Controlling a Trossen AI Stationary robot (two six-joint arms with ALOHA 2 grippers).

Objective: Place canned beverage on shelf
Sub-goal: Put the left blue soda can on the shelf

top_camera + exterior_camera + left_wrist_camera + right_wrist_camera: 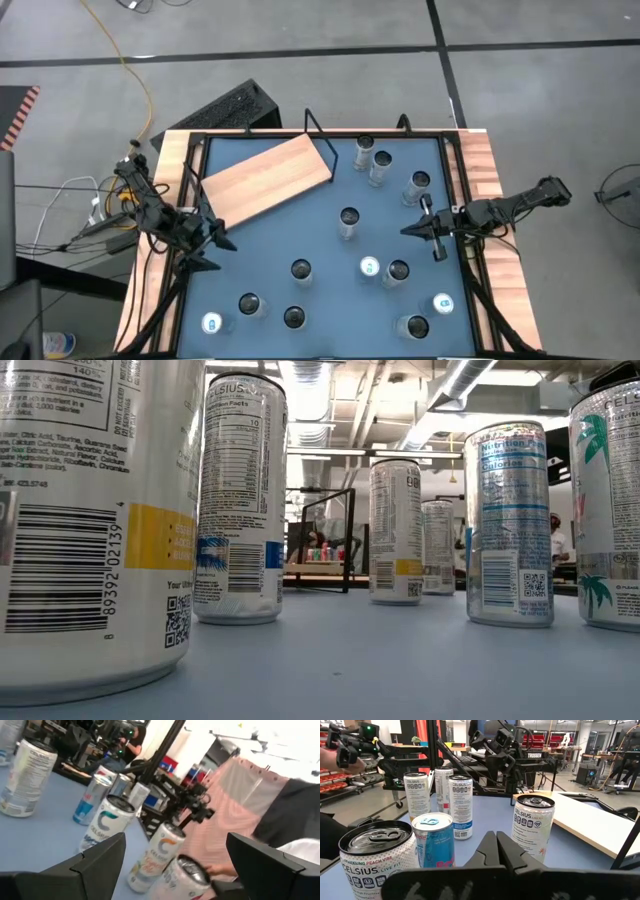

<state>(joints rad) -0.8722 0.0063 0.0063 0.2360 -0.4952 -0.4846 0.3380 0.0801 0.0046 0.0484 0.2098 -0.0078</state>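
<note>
At the table's left edge the left gripper (212,243) hangs over the blue tabletop (320,215) with its fingers (102,855) spread wide and nothing between them; its wrist view looks past them at several upright cans. Just beside it, toward the far left corner, lies the shelf (265,180), a pale wood board set askew on the blue surface, its black wire frame (322,135) at the end nearer the table's middle. No can stands on the board. To the right, cans are scattered upright across the tabletop: a middle can (348,222) stands alone near the centre, a near row runs along the front edge, and a far group (372,160) stands near the back rail. At the right edge the right gripper (412,230) points inward, its fingers (495,851) pressed together on nothing, with a Celsius can (533,831) just ahead of it and a blue-topped can (433,842) close by.
</note>
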